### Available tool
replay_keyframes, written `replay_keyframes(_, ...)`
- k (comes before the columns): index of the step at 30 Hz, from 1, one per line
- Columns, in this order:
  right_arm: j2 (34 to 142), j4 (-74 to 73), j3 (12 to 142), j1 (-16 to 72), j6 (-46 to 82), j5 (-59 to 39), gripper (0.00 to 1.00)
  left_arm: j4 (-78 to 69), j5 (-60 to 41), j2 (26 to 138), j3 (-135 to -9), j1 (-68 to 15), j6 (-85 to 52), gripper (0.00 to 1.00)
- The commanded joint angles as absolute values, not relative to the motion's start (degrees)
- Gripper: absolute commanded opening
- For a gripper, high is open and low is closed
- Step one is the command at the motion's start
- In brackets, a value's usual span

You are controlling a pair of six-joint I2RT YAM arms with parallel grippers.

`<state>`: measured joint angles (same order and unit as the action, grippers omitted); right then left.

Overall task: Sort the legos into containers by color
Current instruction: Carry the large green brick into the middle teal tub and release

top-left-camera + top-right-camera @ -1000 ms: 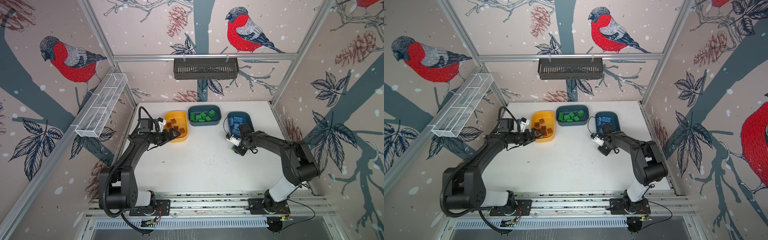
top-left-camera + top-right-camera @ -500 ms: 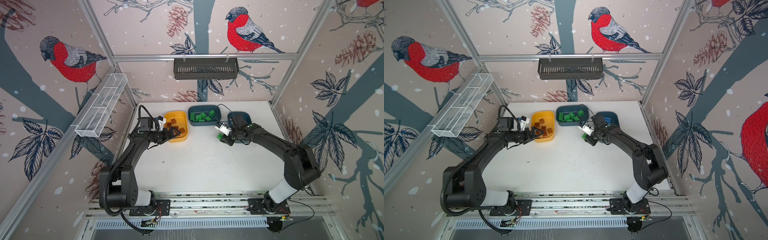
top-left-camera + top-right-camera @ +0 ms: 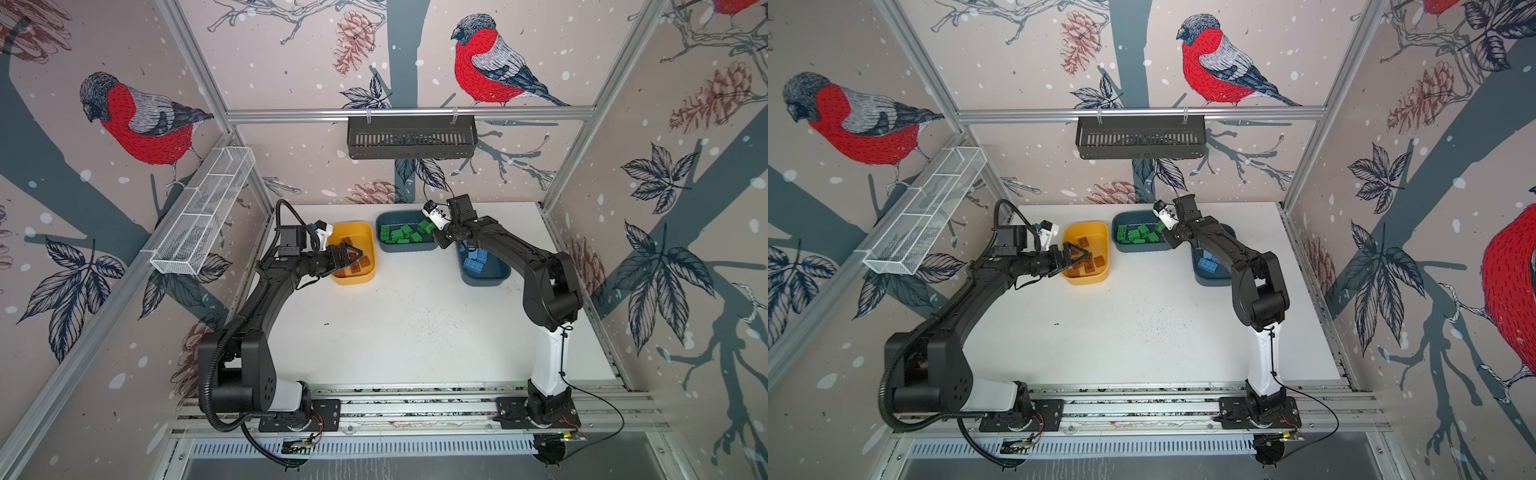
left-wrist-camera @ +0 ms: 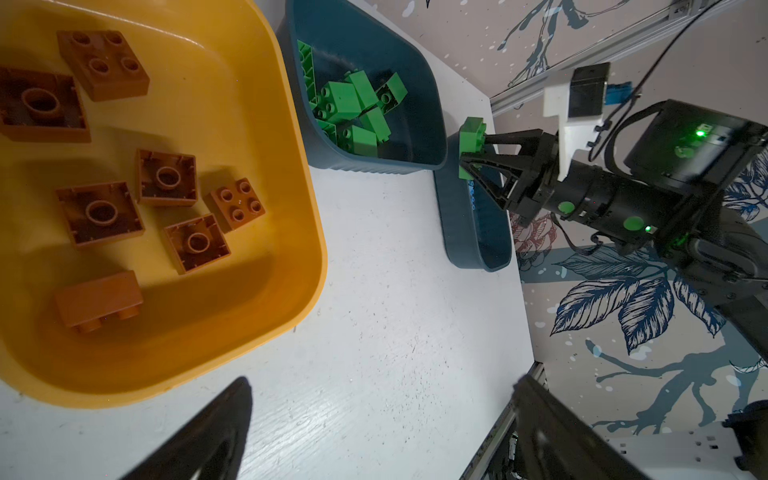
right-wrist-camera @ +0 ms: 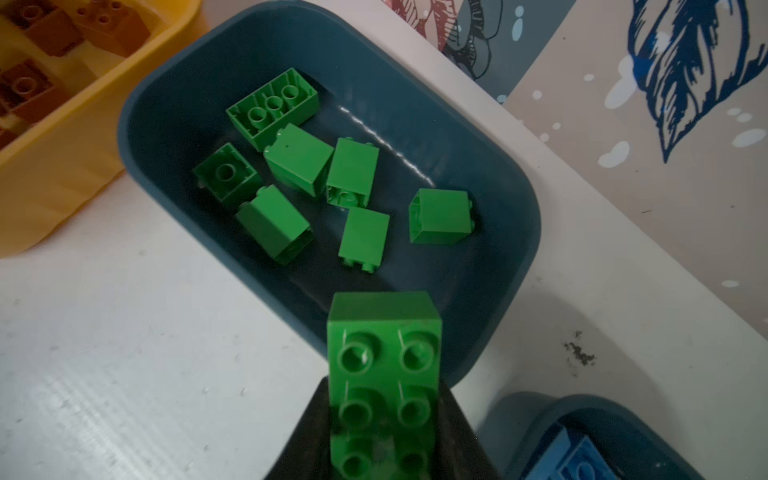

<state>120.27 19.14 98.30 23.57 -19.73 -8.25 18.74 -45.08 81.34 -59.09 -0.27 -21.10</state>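
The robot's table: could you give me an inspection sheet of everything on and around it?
Surface: white table, bare in the middle.
Job's things: brown bricks in the yellow tub, green bricks in the middle teal tub, blue bricks in the right teal tub; none loose.
Clutter: a few dark specks.
Claws: left claw open and empty over the yellow tub; right claw shut on a green brick at the middle teal tub's edge.
Cables: black cable loops above the left arm; thin wire runs down the right arm.
Surroundings: bird-print walls; dark slotted basket and white mesh tray hanging.
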Motion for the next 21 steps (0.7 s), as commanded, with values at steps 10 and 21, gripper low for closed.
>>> replay_keyframes(10,130.4,16.8,108.9,23.5,-24.4,-8.3,0.31,18.7,-45.7,82.0,-59.2,-0.4,-20.3,0.97)
replay_keyframes(21,126.3,17.2,106.2,21.0,-21.9,-11.4,0.72,21.6,-41.8,82.4,-60.7,-0.1,-17.2,0.97)
